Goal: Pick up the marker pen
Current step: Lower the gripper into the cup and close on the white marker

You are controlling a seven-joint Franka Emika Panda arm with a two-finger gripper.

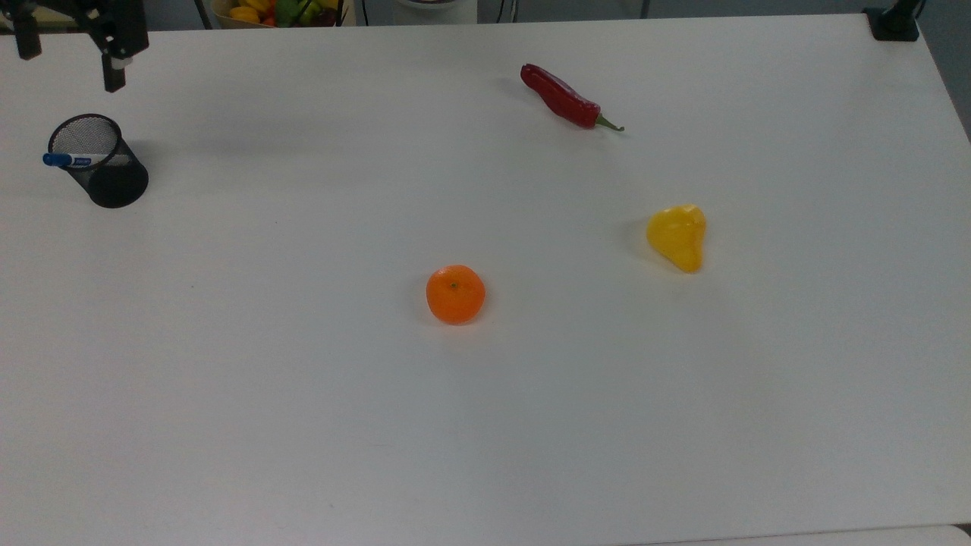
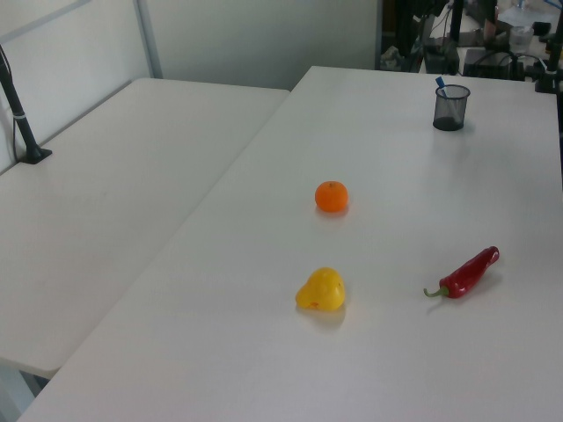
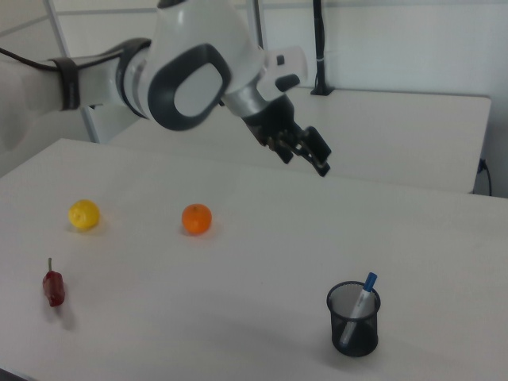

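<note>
The marker pen (image 1: 76, 160) stands tilted in a black mesh cup (image 1: 106, 171) near the top view's left edge, its blue cap sticking out over the rim. The right view shows the marker pen (image 3: 361, 300) leaning in the cup (image 3: 354, 321), and the left view shows its blue tip (image 2: 440, 83) above the cup (image 2: 450, 107). My gripper (image 1: 70, 61) hovers open at the top view's upper left corner, just beyond the cup, with nothing between its fingers. In the right view the gripper (image 3: 312, 153) hangs well above and to the left of the cup.
A red chilli (image 1: 565, 98), a yellow pear-like fruit (image 1: 677, 236) and an orange (image 1: 455, 294) lie spread over the white table (image 1: 303, 425). A bowl of fruit (image 1: 277, 10) sits past the far edge. A second table (image 2: 106, 193) adjoins in the left view.
</note>
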